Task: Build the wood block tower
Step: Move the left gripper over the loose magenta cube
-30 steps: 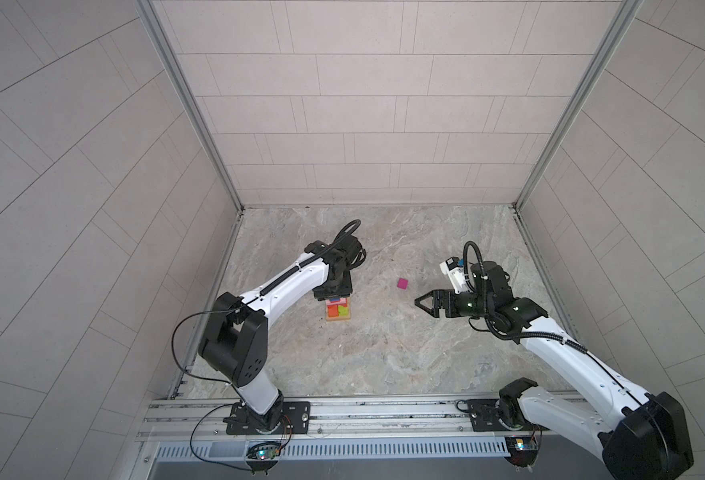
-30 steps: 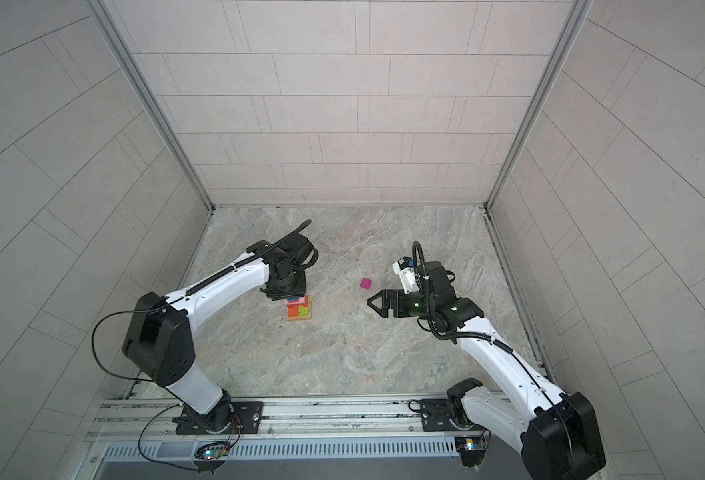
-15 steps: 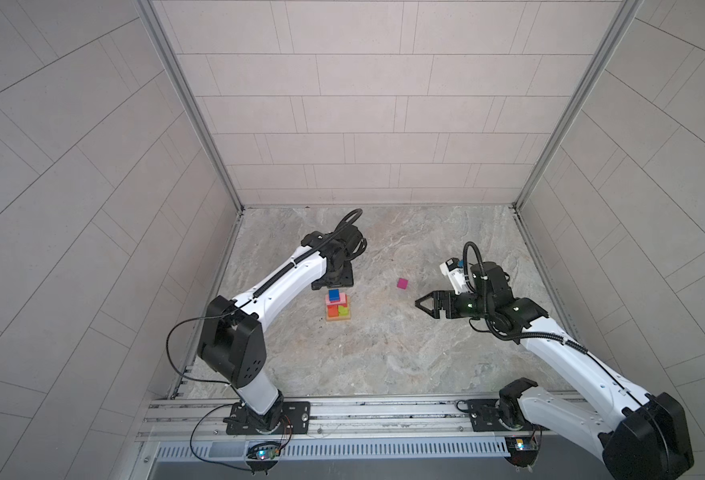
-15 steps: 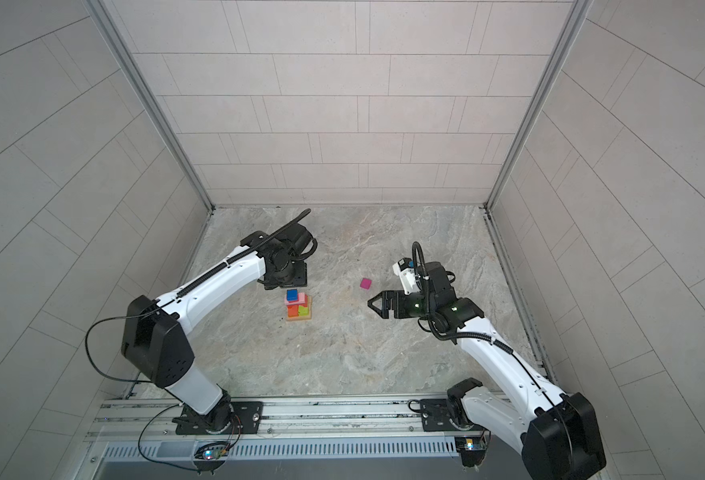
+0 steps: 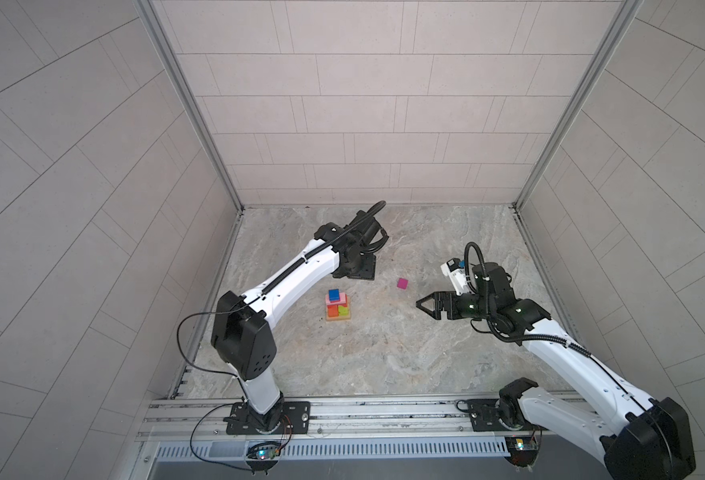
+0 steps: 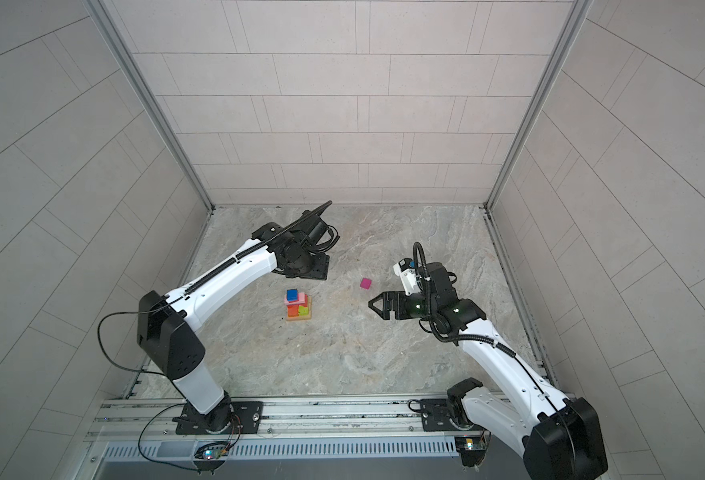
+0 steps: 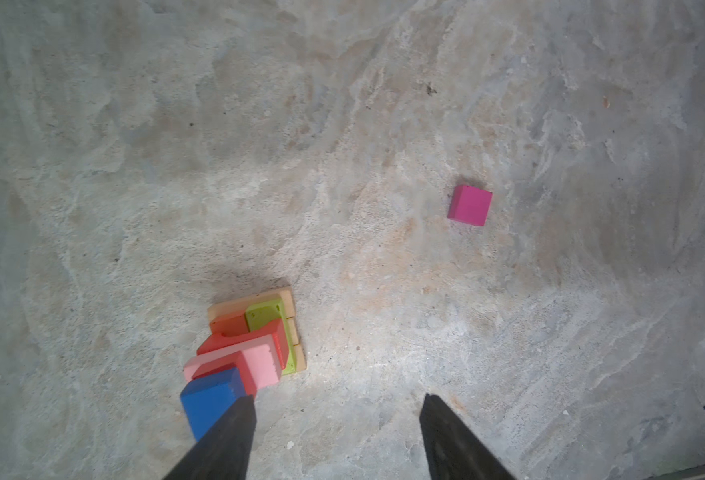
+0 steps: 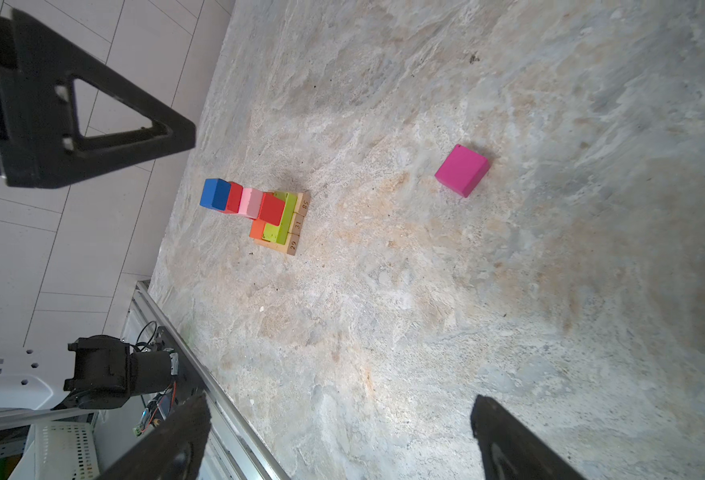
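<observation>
well, both top views give you the tower [image 5: 337, 306] only from above, a small stepped patch left of the bench [image 5: 384, 353] middle. the right wrist view alone shows you its side: tan bars [image 8: 294, 245] lowest, with numbers printed on their ends, the orange oblong [image 8: 257, 228] and lime oblong [image 8: 280, 222] on them, then red, pink and red, and the blue cube [image 8: 214, 194] topmost. only the left wrist view lets you see the curved cut of the red arch [image 7: 273, 338] under the pink piece.

your left end effector [image 7: 338, 399] hangs behind the tower, its fingers apart with bare bench between them, and it holds nothing. one fingertip overlaps the blue cube in its own view, but the right wrist view shows a triangular finger [image 8: 30, 124] well clear of the stack. the top views hide those fingers under the wrist.

your right end effector [image 5: 421, 304] stands wide apart and empty, turned on its side and pointing toward the tower.

the magenta cube [image 5: 402, 283] lies alone on the bench, between the two end effectors and well apart from the tower. open marbled surface surrounds both. tiled walls [image 5: 384, 124] close three sides, and the rail [image 5: 384, 411] edges the front.
</observation>
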Controlling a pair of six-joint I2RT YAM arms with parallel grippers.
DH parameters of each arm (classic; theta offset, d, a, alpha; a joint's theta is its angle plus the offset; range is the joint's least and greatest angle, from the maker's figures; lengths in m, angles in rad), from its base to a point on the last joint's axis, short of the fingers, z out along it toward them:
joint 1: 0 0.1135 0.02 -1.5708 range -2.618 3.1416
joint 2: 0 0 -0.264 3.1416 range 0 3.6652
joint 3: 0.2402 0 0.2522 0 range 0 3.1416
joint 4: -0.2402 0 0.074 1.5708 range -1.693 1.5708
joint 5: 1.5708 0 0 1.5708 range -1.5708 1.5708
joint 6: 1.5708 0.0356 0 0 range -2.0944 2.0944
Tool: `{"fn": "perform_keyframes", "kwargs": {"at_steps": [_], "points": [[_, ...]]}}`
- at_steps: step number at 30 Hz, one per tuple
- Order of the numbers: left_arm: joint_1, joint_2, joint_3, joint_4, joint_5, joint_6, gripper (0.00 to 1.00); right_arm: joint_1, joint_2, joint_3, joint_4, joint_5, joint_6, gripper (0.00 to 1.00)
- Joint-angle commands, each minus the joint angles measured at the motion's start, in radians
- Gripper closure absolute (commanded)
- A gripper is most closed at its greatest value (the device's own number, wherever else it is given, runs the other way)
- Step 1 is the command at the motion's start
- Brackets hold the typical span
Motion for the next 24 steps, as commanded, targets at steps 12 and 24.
{"fn": "perform_keyframes", "kwargs": {"at_steps": [12, 24], "points": [[-0.106, 0.28, 0.211, 0.091, 0.052, 0.098, 0.3, 0.006, -0.081, 0.037, -0.102, 0.016, -0.052, 0.01], [-0.113, 0.523, 0.437, 0.047, -0.021, 0.145, 0.29, 0.006, -0.113, 0.059, -0.181, 0.043, -0.059, 0.01]]}}
